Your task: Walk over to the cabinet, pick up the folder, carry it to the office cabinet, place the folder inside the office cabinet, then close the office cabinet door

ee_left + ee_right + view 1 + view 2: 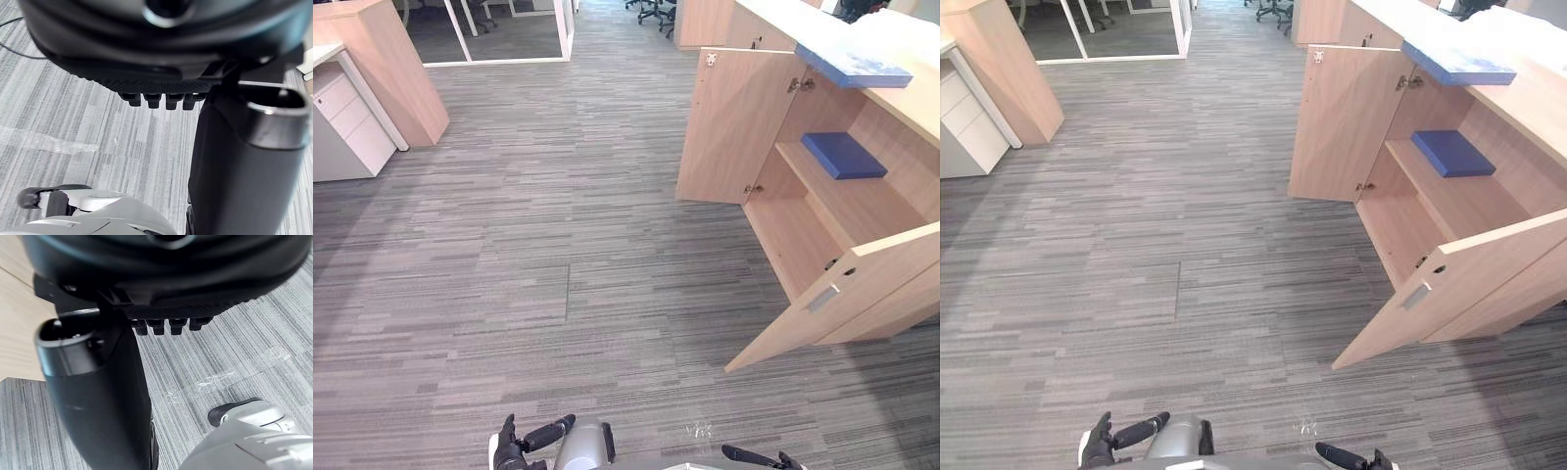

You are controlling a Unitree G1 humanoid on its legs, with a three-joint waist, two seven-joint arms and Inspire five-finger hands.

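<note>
Blue folder [843, 155] lies flat on the upper shelf inside the office cabinet [800, 233]. Both light wood doors stand open: the far door [734, 127] and the near door [847, 294]. The cabinet's right side is cut off by the frame edge. A second blue flat item [857, 69] sits on the cabinet top, overhanging its front edge; I cannot tell whether it is a folder or a board. A white drawer unit [347, 127] is cut off at far left.

Left hand [512, 450] hangs low over the grey carpet [558, 245], fingers loosely extended, holding nothing. Right hand [754, 457] is mostly cropped by the bottom edge. Its own wrist view shows the thumb [98, 391] straight and touching nothing, with the fingers foreshortened.
</note>
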